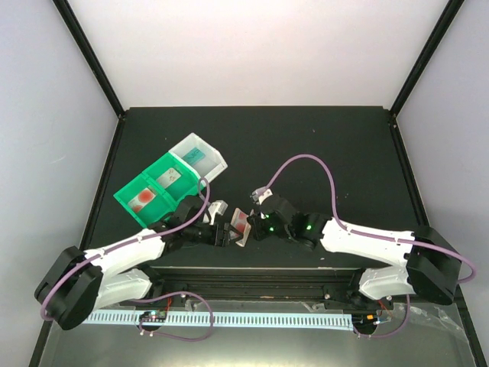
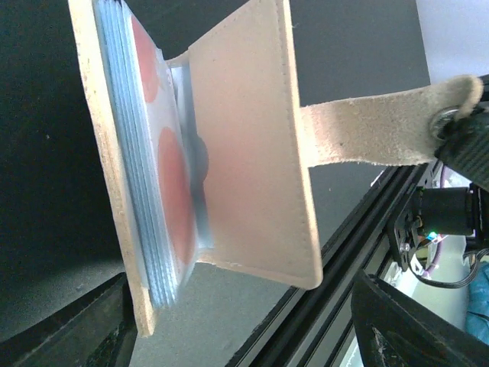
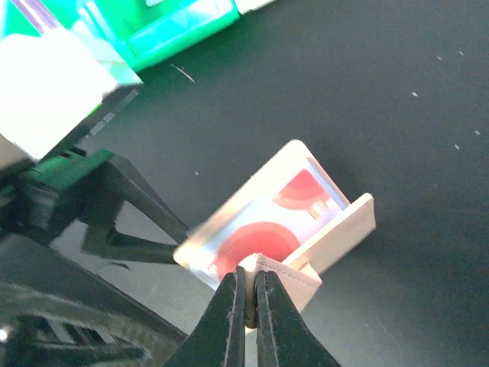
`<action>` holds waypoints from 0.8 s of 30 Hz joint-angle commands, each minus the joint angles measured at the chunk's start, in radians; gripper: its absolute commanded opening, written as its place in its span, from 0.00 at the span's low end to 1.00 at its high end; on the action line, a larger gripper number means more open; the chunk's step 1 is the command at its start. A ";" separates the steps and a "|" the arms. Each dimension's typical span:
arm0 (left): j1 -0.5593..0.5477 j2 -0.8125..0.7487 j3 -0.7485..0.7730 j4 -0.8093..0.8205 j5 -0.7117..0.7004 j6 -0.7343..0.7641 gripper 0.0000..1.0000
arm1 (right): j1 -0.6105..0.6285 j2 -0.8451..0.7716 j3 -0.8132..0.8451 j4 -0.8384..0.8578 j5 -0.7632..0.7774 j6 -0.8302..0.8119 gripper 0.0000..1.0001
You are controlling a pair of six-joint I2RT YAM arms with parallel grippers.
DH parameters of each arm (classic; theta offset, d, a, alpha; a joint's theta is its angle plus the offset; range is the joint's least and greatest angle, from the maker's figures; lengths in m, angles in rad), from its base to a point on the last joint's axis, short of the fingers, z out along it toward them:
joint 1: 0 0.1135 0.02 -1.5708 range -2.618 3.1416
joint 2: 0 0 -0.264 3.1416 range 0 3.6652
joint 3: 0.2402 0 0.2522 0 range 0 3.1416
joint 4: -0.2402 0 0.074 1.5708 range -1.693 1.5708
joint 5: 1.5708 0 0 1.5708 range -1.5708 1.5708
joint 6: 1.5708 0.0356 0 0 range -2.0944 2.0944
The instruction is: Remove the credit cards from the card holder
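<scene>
Both arms stretch low, meeting in the middle. Right gripper point(image 3: 248, 294) pinches the strap point(image 2: 367, 134) of the card holder point(image 3: 348, 229). Left gripper point(image 2: 244, 321) gapes around it, seemingly unclamped.

A black tabletop point(image 1: 306, 145) fills the workspace, with a few pale specks scattered over it in the right wrist view. At its left rear a green plastic bin point(image 1: 160, 210) with 2 compartments sits at an angle, and a white translucent bin point(image 1: 187, 144) touches its far end, in line with it. White panels point(image 1: 252, 46) close in the back and both sides, joined by 2 slanting black posts point(image 1: 88, 53). Along the near edge runs a black metal rail point(image 1: 252, 277), and just in front of it lies a pale slotted strip point(image 1: 260, 319)
</scene>
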State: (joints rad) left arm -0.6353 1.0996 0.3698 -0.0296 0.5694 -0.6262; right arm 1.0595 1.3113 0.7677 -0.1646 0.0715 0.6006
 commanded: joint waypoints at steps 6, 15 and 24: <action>-0.003 0.024 0.043 -0.010 -0.040 0.042 0.72 | -0.020 -0.092 -0.142 -0.062 0.125 0.011 0.01; -0.002 0.090 0.033 0.027 -0.045 0.043 0.60 | -0.040 -0.140 -0.231 -0.054 0.145 0.028 0.01; -0.003 0.127 0.028 0.046 -0.033 0.039 0.32 | -0.046 -0.161 -0.268 -0.068 0.195 0.051 0.01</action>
State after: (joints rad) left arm -0.6353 1.2160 0.3733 -0.0273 0.5278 -0.6022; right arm 1.0195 1.1809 0.5228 -0.2321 0.2047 0.6262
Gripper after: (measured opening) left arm 0.389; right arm 0.010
